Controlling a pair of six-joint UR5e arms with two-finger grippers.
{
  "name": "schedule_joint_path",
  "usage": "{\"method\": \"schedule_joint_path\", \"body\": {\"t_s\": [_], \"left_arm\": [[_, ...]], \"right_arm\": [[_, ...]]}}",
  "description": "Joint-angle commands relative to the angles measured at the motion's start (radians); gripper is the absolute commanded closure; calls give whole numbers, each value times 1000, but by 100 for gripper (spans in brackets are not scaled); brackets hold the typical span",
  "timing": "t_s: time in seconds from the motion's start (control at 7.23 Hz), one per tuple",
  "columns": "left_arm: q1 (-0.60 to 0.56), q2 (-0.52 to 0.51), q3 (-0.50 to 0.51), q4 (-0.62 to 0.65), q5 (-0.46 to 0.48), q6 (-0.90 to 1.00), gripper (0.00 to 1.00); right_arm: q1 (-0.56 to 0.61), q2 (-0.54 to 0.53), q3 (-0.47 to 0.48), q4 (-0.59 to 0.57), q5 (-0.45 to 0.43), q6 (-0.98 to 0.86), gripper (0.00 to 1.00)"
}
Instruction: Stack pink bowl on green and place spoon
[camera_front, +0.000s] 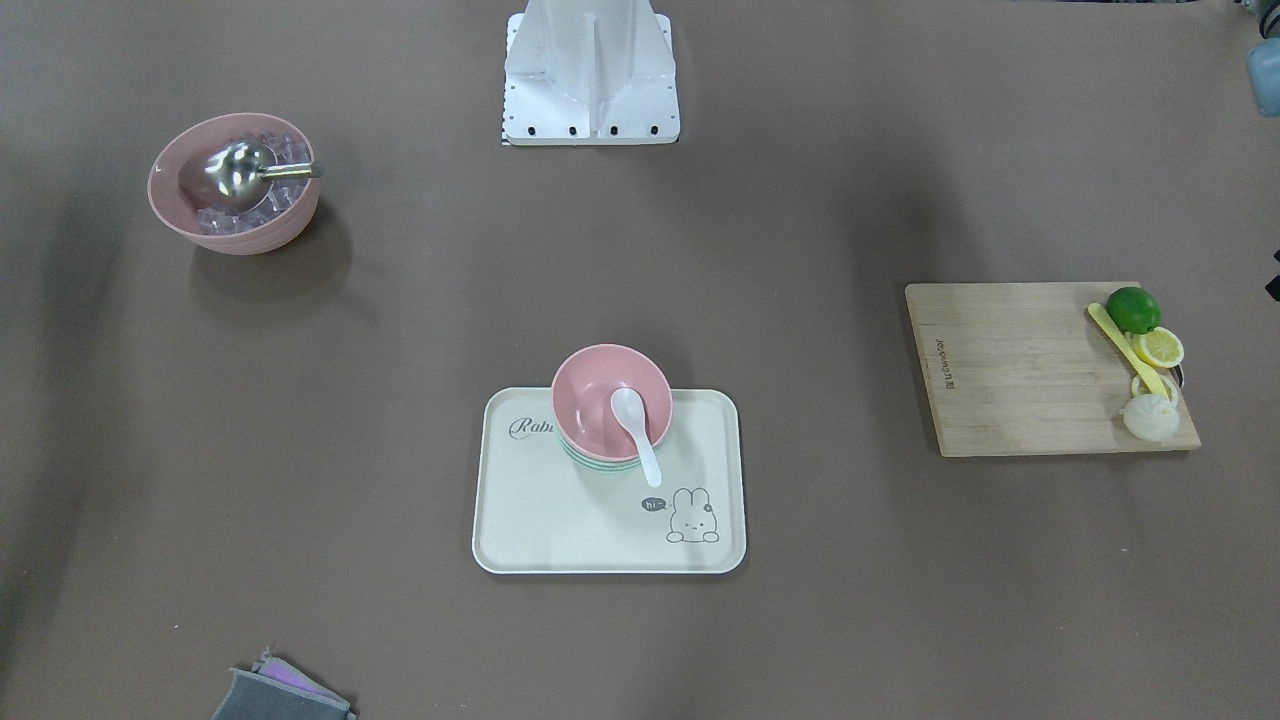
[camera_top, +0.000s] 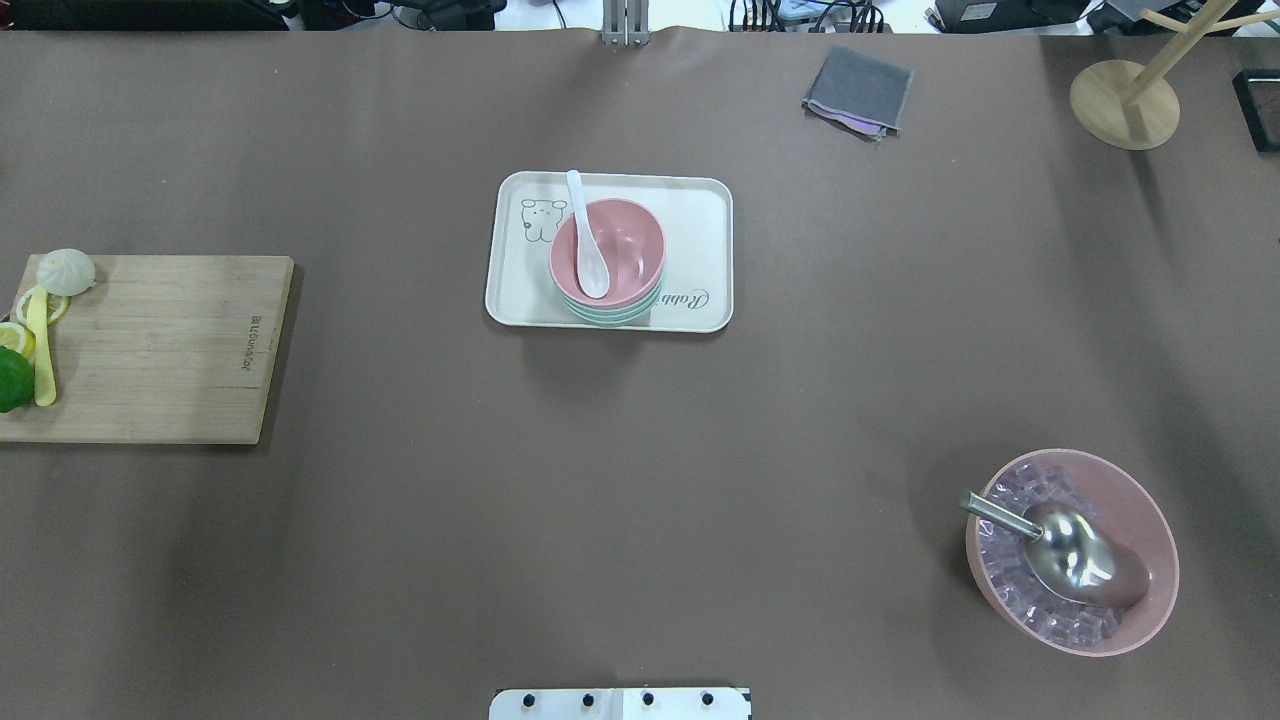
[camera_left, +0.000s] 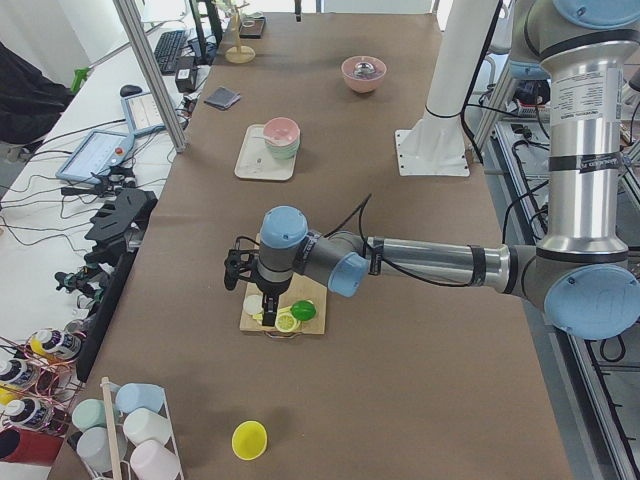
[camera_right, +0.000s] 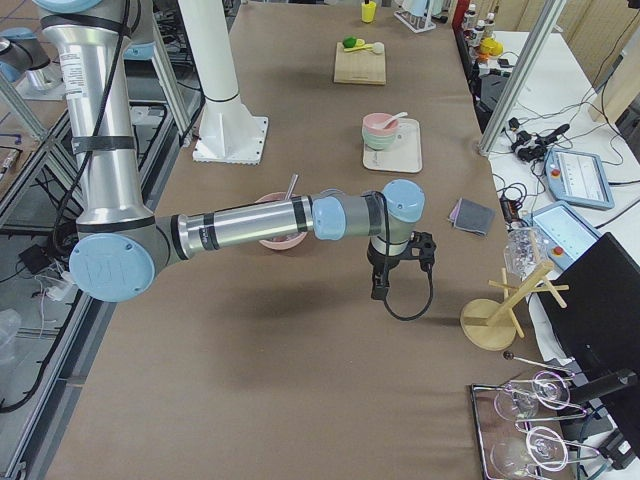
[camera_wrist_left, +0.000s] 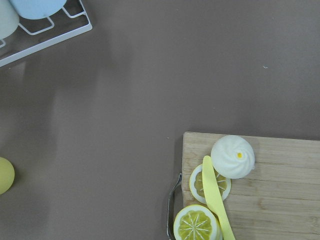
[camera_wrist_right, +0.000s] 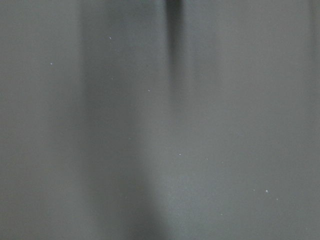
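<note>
- The left arm (camera_left: 430, 262), nearest and largest in the exterior left view, is stretched out over the table (camera_top: 400, 520). The left gripper (camera_left: 266, 306) is held above one end of the cutting board (camera_front: 1010, 370). Whether its jaws are apart or closed cannot be told: it is seen only small and from the side, and no fingers appear in its wrist view.
- The right arm (camera_right: 250, 225) is extended over bare table, with the right gripper (camera_right: 381, 290) pointed downward. The spread of its jaws cannot be told either, and only a blurred brown surface is given by its wrist view.
- A printed line is seen along one short edge of the cutting board, too small to be read. A bun (camera_wrist_left: 232, 156), lemon slices, a lime (camera_front: 1133, 309) and a yellow knife (camera_front: 1125, 350) are gathered at the other end.
- The tray (camera_front: 540, 510) is set at the table's middle. Its script word is cut short by the bowls, so only "Rab…" is read. A rabbit drawing with a "hi" bubble is printed at the opposite corner.
- A larger ice bowl (camera_front: 250, 235), pink and filled with cubes, is placed well apart on the robot's right, with a metal scoop (camera_front: 240, 172) laid in it.
- The pink bowl (camera_front: 590, 400), smooth and pale, is stacked upright on the green bowl (camera_top: 612, 314) on the tray. Only mint rim lines are shown beneath it, and how many bowls are stacked cannot be made out.
- The spoon (camera_front: 633, 418), white, is laid with its scoop end inside the pink bowl and its handle over the rim toward the rabbit.
- A grey cloth (camera_front: 280, 695) is cut off by the front view's lower edge.
</note>
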Motion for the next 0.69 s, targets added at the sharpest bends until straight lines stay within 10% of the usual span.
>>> {"method": "schedule_joint_path", "body": {"t_s": [0.0,0.55], "left_arm": [[-6,4,5,-2,-3,0,2],[-6,12,8,3,-2,-1,2]], "right_arm": [[14,-45,-2,3,2,-1,0],[74,-63,1,3,7,2,0]]}}
